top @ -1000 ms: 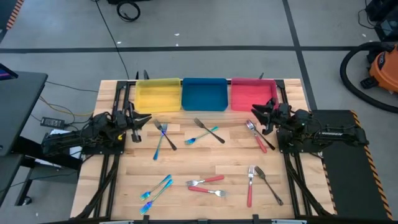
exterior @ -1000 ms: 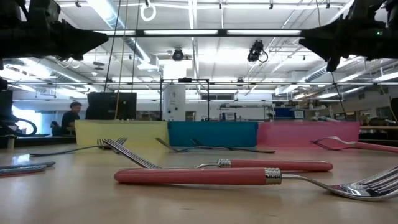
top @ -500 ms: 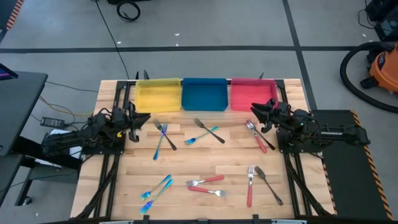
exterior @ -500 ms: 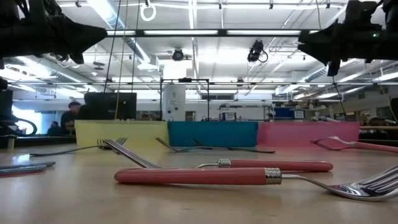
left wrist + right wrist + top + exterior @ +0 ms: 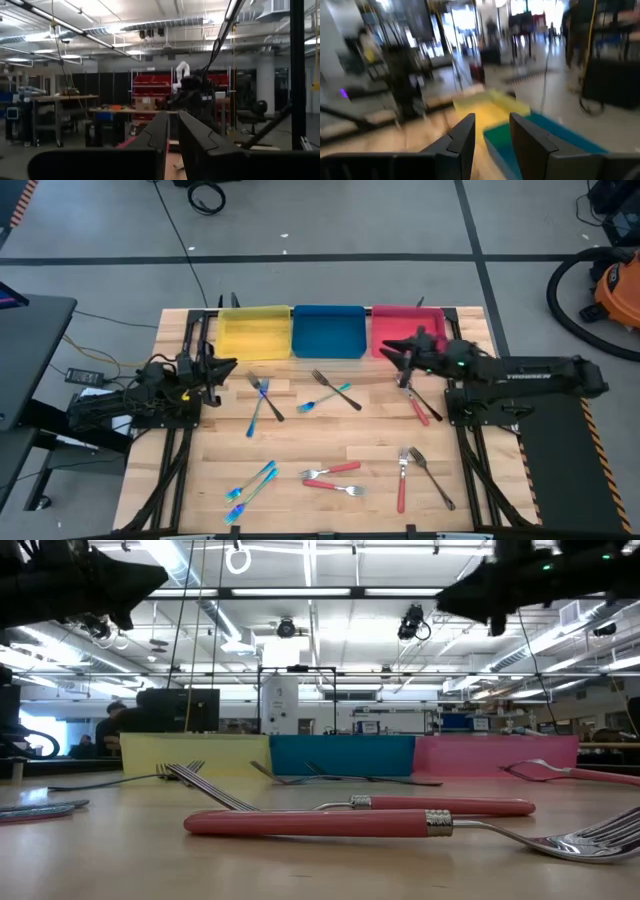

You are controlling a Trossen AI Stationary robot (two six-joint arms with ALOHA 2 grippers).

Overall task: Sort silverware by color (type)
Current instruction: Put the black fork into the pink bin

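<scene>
The silverware lies flat and loose on the wooden table [image 5: 330, 440]. A teal fork [image 5: 257, 408] crosses a dark one [image 5: 268, 398]. Another teal fork [image 5: 327, 397] crosses a dark fork [image 5: 337, 389]. A red-handled fork and a dark-handled one lie crossed at the right. Nearer are teal forks [image 5: 250, 483], red-handled forks [image 5: 332, 478], a red-handled fork [image 5: 402, 480] and a dark fork [image 5: 432, 478]. My left gripper [image 5: 226, 365] [image 5: 173, 116] hovers at the table's left, open by a narrow gap. My right gripper [image 5: 390, 350] [image 5: 492, 120] hovers open by the red tray's near edge. Both hold nothing.
A yellow tray [image 5: 254, 332], a blue tray [image 5: 328, 330] and a red tray [image 5: 405, 330] stand side by side along the far edge. Both arm bases sit at the table's left and right sides. A bare strip of wood crosses the table's middle.
My right gripper has risen and reached toward the table's left, from beside the red-handled fork and the dark-handled one to the red tray's near left corner, staying open. My left gripper has stayed in place, its fingers tipping up a little.
</scene>
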